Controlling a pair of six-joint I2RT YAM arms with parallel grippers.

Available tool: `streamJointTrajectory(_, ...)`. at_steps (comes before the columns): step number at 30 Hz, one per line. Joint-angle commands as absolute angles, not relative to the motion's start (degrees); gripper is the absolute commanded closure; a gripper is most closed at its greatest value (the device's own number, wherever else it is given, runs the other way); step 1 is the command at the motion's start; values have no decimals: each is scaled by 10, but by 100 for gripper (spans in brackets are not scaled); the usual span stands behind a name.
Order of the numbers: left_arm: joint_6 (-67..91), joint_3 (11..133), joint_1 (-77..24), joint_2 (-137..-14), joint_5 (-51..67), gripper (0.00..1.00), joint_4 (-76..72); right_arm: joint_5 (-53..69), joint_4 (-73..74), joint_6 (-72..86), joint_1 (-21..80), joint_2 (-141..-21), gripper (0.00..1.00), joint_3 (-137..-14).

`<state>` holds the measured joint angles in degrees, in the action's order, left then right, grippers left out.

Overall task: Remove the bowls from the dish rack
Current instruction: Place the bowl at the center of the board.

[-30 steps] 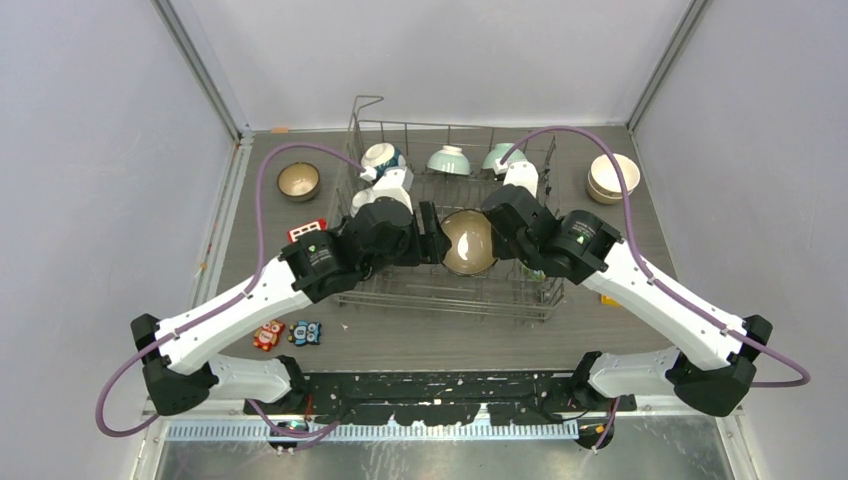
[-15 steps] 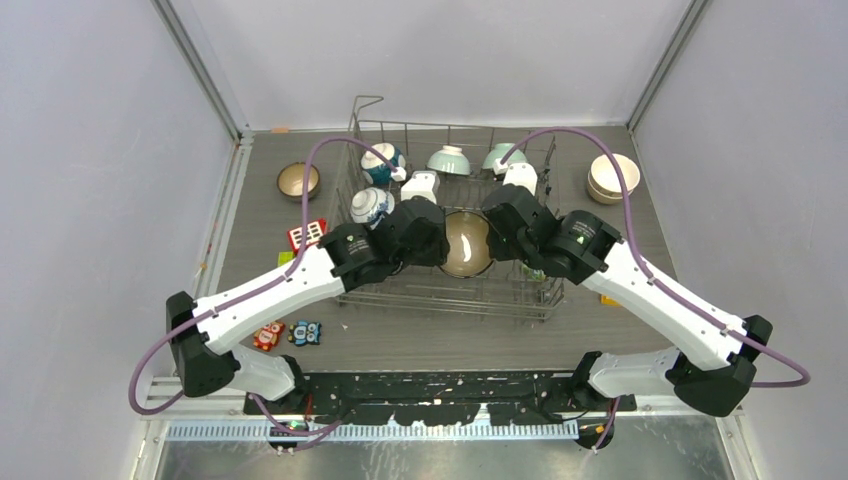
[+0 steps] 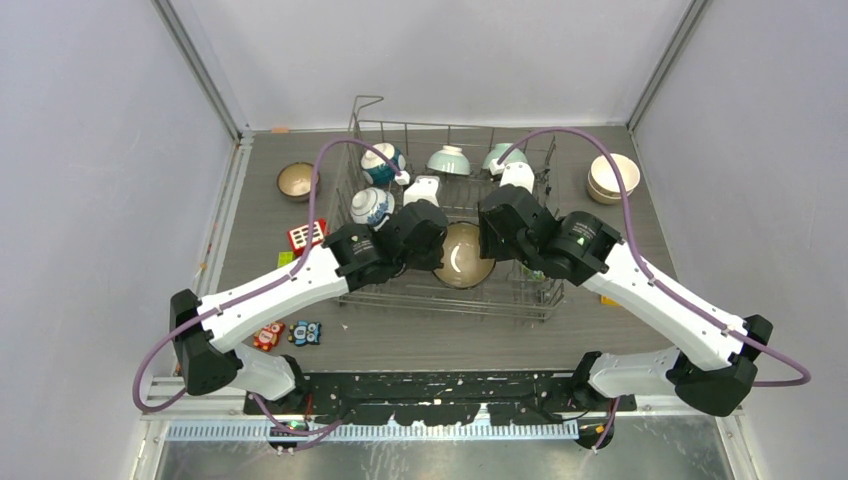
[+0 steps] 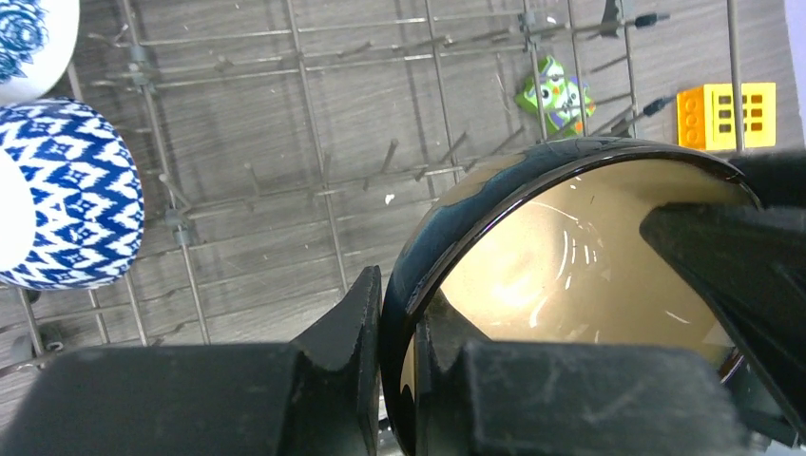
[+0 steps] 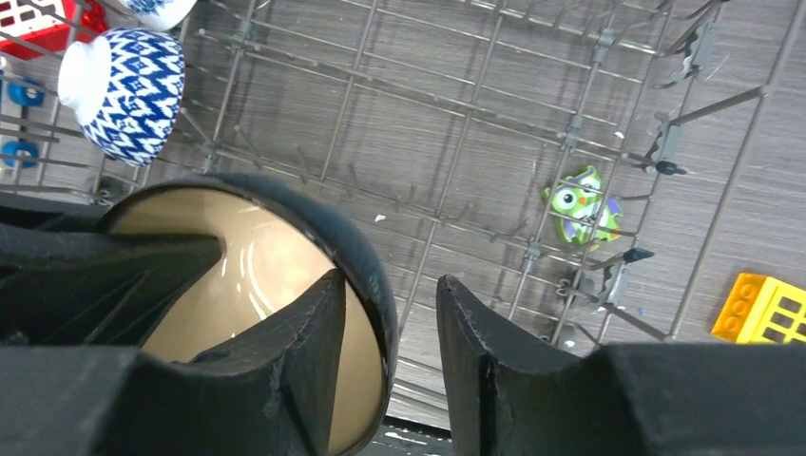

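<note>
Dish rack (image 3: pixel 445 300) sits mid-table (image 3: pixel 420 345). Centre bowl (image 3: pixel 463 255) is over rack's middle, btwn left gripper (image 4: pixel 394 304) at its left rim and right gripper (image 5: pixel 388 290) at its right rim. Left-side bowls (image 3: pixel 371 206) are in rack, one behind the other; far-row bowls (image 3: pixel 449 160) are along rack's back. Single bowl (image 3: pixel 297 181) is on table left of rack, stacked bowls (image 3: pixel 613 177) right of it. Toy blocks (image 3: pixel 288 333) lie near-left.
</note>
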<state>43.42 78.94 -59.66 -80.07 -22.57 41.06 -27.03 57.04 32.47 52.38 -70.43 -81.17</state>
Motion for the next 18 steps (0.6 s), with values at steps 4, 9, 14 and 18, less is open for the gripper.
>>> streamJointTrajectory(4, 439, 817, -601, -790, -198, 100, 372, -298, 588, 262, 518, -715, 53, -859)
streamJointTrajectory(9, 443, 825, -600, -792, -192, 100, 376, -286, 599, 237, 517, -739, 57, -875)
streamJointTrajectory(14, 444, 839, -599, -796, -198, 100, 392, -269, 609, 221, 518, -748, 65, -879)
streamJointTrajectory(18, 452, 841, -596, -801, -193, 100, 392, -266, 614, 218, 518, -751, 71, -874)
